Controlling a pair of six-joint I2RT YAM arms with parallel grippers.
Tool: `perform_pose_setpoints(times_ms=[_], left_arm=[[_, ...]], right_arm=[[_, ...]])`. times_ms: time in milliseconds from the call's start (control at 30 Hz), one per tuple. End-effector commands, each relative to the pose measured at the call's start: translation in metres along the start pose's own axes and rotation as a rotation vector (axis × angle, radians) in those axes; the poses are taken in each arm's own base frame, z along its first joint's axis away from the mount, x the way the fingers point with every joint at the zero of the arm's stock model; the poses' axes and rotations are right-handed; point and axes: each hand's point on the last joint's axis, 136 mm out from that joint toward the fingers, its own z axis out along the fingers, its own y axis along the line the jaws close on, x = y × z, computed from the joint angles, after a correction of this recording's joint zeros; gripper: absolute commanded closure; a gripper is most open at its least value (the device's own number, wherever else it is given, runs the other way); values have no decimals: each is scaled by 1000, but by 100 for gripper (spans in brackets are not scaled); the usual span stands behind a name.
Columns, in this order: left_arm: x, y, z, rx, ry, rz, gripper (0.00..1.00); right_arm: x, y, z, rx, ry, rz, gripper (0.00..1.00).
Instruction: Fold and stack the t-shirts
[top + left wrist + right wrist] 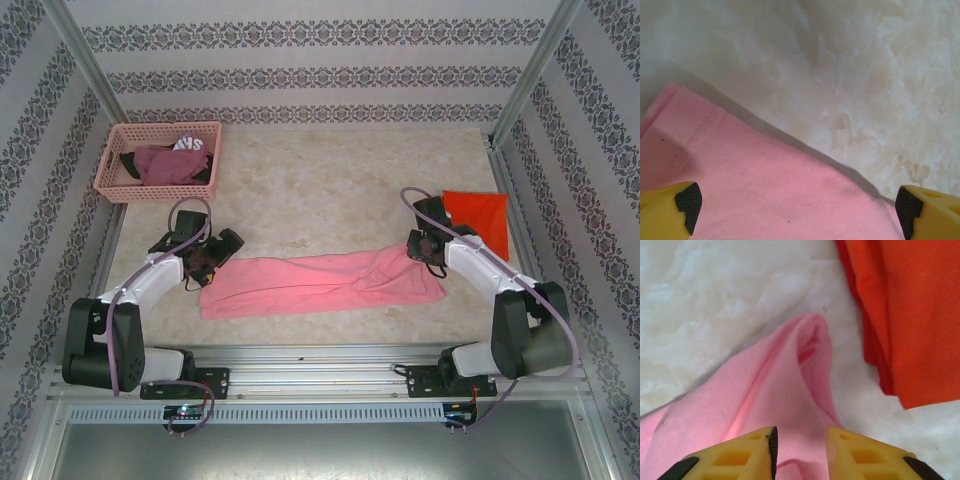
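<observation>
I am holding my left gripper [205, 262] over the left end of the salmon-pink t-shirt [320, 285], with its jaws spread as wide as they go. In my left wrist view the gripper [796, 210] is hovering with one black-padded yellow finger [687, 202] at each lower corner. The pink t-shirt [790, 190] is lying flat below between them, showing a stitched hem near its left corner, and its far edge is running diagonally across the mottled cream table [865, 75].

My right gripper [425, 250] is sitting at the far right corner of the same shirt. In my right wrist view the gripper [801, 440] is hovering with its jaws partly closed. A raised ridge of the pink t-shirt [780, 390] is running straight into the narrow gap between the yellow fingers [735, 457], but that fold is lying below them, unclamped.

From above, the pink shirt is stretching as a long, narrow band across the near part of the table [340, 180], reaching from my left gripper to my right one, and it is wrinkling towards the right end.

The orange-red t-shirt [478, 222] is lying folded at the right side of the table, just beyond my right gripper. In my right wrist view, the orange-red t-shirt [910, 315] is resting near the pink fold but apart from it.

A pink basket [105, 170] is standing at the far left corner, holding a maroon garment [165, 165].
</observation>
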Motion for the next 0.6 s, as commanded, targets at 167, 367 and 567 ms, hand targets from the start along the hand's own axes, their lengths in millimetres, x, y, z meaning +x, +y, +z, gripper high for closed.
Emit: perform_pose_setpoints(times_ms=[167, 367, 567], left_arm=[[-3, -9, 8, -2, -14, 51, 0], [-18, -6, -11, -54, -119, 215, 0], [-15, -6, 2, 67, -148, 173, 0]], right_arm=[[26, -4, 13, -4, 73, 64, 67], [23, -23, -7, 31, -44, 124, 68], [11, -40, -43, -61, -308, 233, 64]])
